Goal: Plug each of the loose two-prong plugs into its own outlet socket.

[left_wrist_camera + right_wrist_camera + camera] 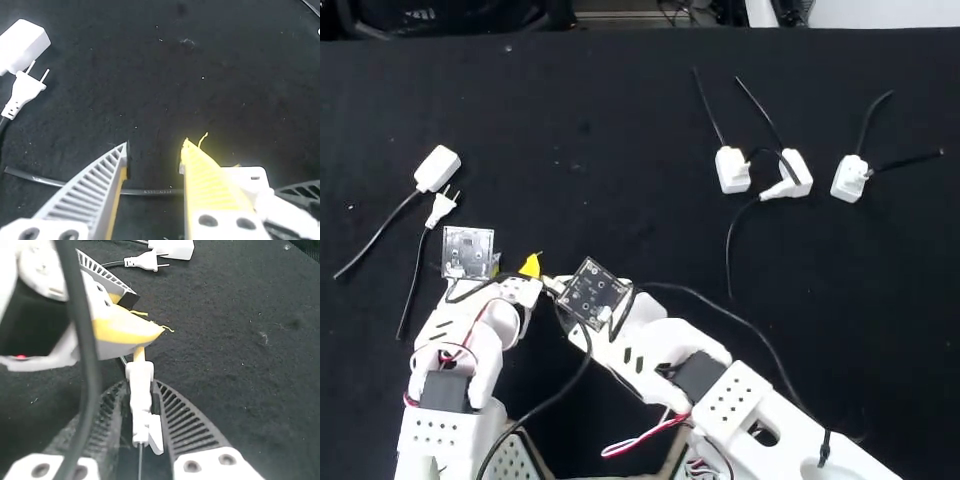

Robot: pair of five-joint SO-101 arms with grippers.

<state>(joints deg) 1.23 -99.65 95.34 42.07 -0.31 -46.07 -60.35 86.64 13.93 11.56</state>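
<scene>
My right gripper [142, 390] is shut on a white two-prong plug [141, 390], low over the black table near the front left [552, 285]. The plug's tip touches the yellow finger [125, 330] of my left gripper [155, 150], which stands open with a thin black cable [150, 191] crossing under its gap. The held plug [245, 176] lies beside that yellow finger [205, 180]. A loose plug [441, 208] lies prongs-up just below a white outlet socket [437, 167] at the far left. Three white sockets [731, 168] [795, 172] [848, 180] sit at the back right.
A white plug [775, 190] lies against the middle right socket, and black cables [728, 250] trail from that group. The loose plug's cable [415, 280] runs toward the front left. Both arms crowd the front of the table [620, 120].
</scene>
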